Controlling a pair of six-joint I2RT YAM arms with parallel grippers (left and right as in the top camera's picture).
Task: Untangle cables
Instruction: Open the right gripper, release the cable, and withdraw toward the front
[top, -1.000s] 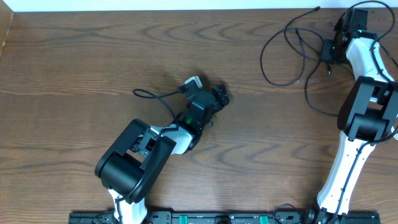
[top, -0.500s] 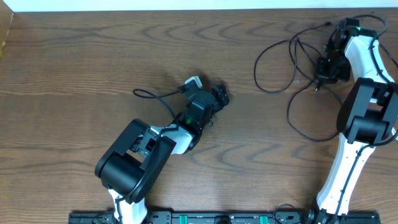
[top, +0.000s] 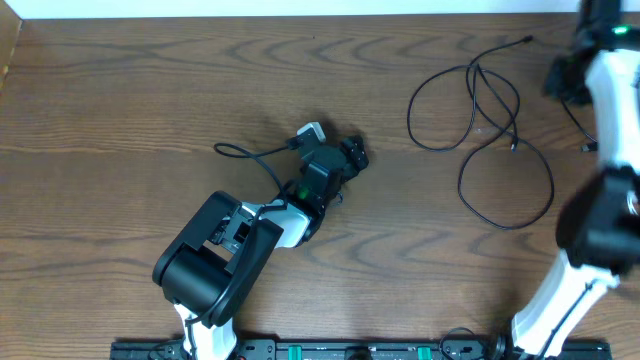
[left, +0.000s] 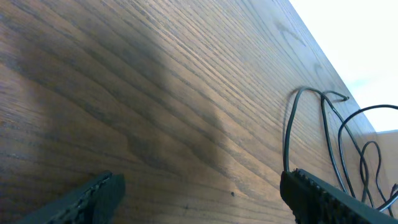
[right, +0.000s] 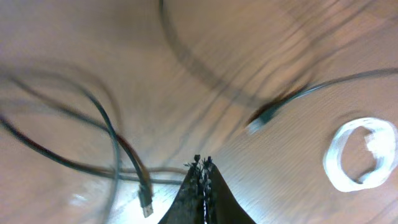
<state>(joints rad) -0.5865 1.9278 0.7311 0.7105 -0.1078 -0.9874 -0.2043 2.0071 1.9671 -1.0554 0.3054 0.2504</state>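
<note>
Your black cables (top: 505, 227) lie in loose, overlapping loops at the far right of the table (top: 150, 100), with a white coil (right: 360, 155) near them. Beside them, your right jaws are pressed shut on nothing visible. Mid-table, your left jaws gape wide and empty.

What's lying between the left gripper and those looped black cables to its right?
Nothing: only bare table lies between the left gripper and the black cables, in both the overhead and left wrist views.
</note>
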